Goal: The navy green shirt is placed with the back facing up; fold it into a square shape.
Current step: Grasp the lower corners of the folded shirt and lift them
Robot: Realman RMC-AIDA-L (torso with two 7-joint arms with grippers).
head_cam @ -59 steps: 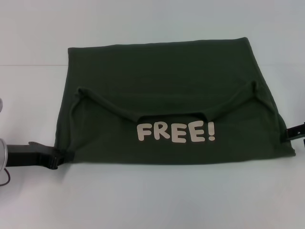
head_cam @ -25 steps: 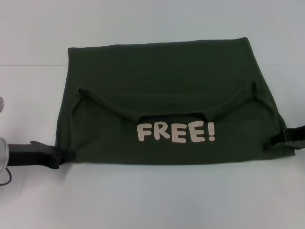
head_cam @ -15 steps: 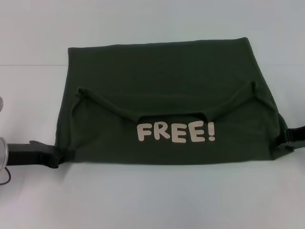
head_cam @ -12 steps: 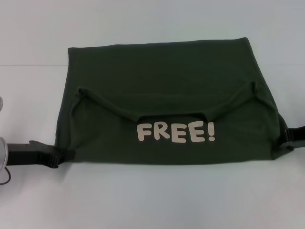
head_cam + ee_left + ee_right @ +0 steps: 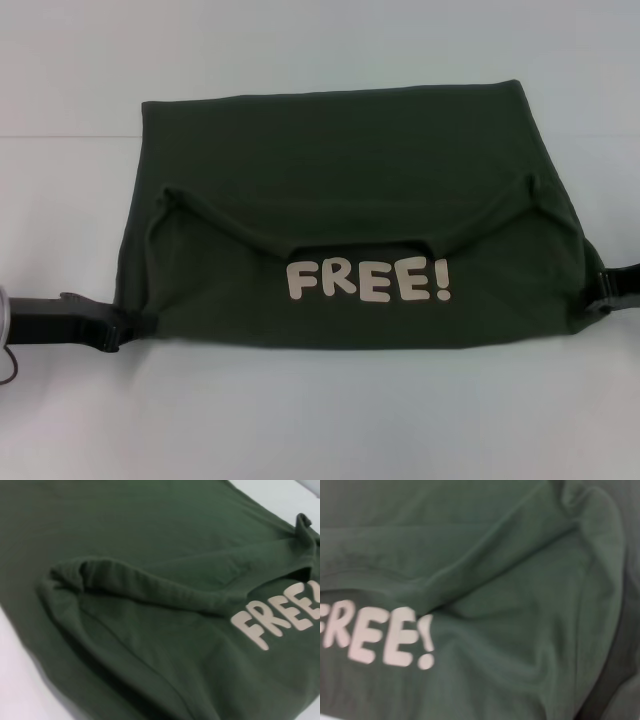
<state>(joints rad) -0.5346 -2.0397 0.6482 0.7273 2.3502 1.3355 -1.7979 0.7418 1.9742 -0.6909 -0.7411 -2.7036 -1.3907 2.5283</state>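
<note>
Head view: the dark green shirt (image 5: 340,210) lies spread on the white table (image 5: 320,420), its near part folded up so the cream "FREE!" lettering (image 5: 368,281) shows; the cloth is matte, soft cotton, roughly a trapezoid. The left gripper (image 5: 128,328) sits at the near left corner, fingers pressed together on the shirt's edge. The right gripper (image 5: 597,296) is at the near right edge; whether it pinches the cloth, I cannot tell.

Left wrist view: a rolled hem ridge (image 5: 145,587) crosses the folded cloth.

Right wrist view: soft creases run beside the lettering.
</note>
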